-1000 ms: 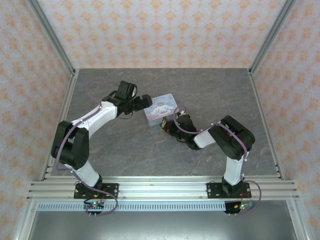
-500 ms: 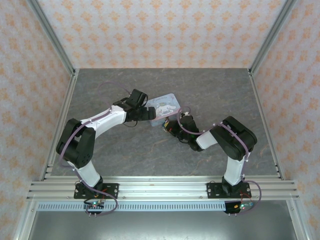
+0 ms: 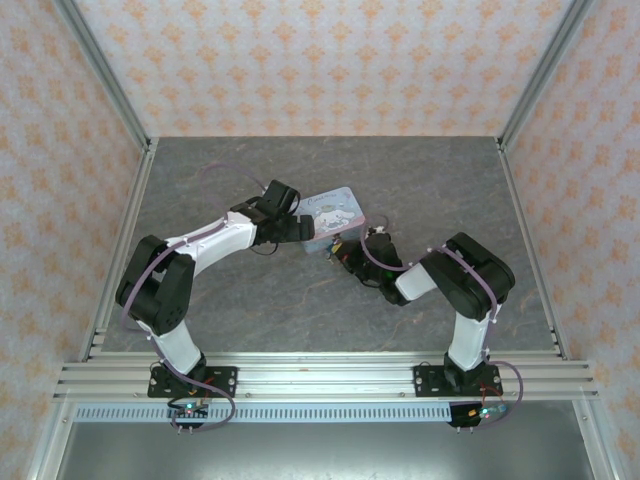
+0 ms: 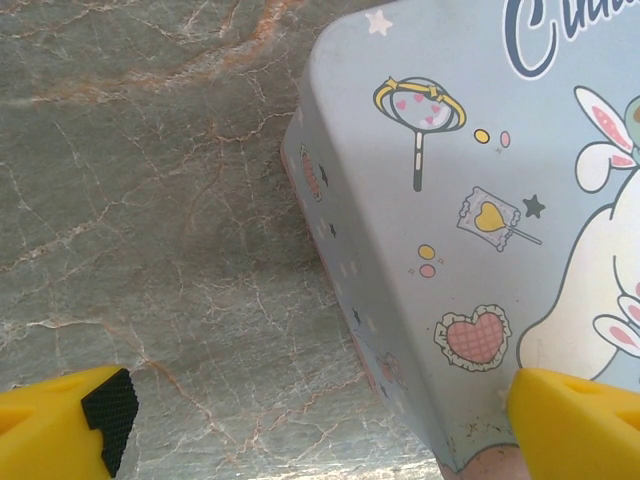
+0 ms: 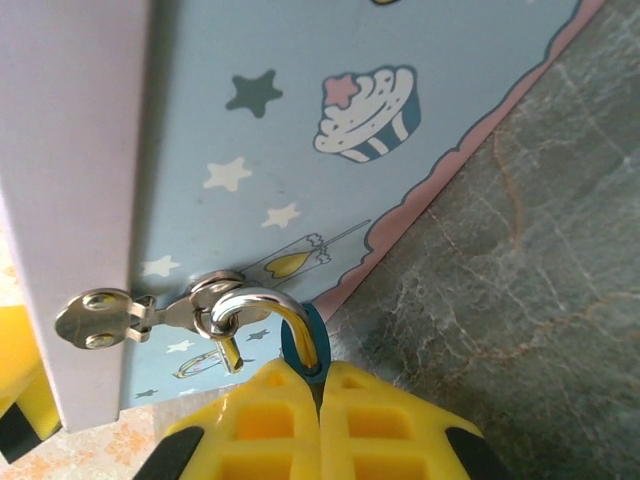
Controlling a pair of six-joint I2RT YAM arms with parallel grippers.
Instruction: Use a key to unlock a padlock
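**Right gripper clamped on padlock at box hasp; left gripper spread at box corner**

The right gripper [image 5: 318, 382], at bottom centre of the right wrist view, is closed. Its yellow pads pinch the padlock [image 5: 304, 346], of which a thin teal edge shows between them. The shackle [image 5: 262, 299] curves up and left from the pads and passes through the hasp [image 5: 110, 318] on the side wall of the box [image 5: 300, 150].

The padlock's long axis appears to run in line with the fingers, shackle end away from the wrist. Its base is hidden between the pads, so the keyway's direction cannot be determined. The right arm is the nearer one and already holds the padlock. Any key insertion probably depends on exposing that base.

The left gripper [image 4: 315, 415] is spread wide and holds nothing. One finger is at lower left over the table [image 4: 150, 200]. The other is at lower right, at the box lid's near corner.

The table is flat grey marble-patterned sheet. Patterned walls and metal posts enclose it.
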